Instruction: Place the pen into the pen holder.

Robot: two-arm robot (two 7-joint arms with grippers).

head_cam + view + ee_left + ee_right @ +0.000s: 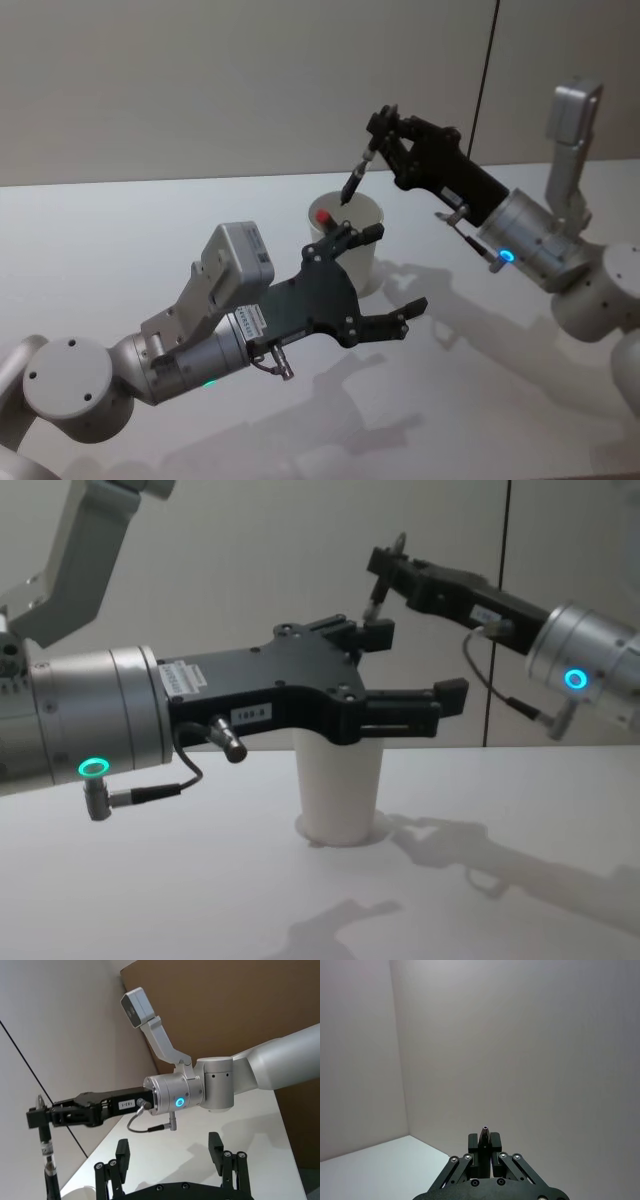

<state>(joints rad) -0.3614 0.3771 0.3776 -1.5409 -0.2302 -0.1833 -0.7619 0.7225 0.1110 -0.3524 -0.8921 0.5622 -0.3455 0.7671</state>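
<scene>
Pen (356, 178): dark, near upright, tip down just over the cup's mouth; I see it clamped at its upper end in the right pincer (379, 127). From the left wrist it hangs below the closed fingers (45, 1150).

Cup (355, 235): white paper, upright on the table (120, 250); from the chest its lower wall (340, 790) shows below the left pincer. A red-tipped item (323, 216) stands inside, near the rim.

Right pincer, chest view (378, 568): reaches in from the right, above the cup.

Left pincer (390, 275): fingers spread apart, holding nothing, hovering just beside the cup on my near side; one fingertip (370, 232) overlaps the cup wall, whether touching I cannot tell.
</scene>
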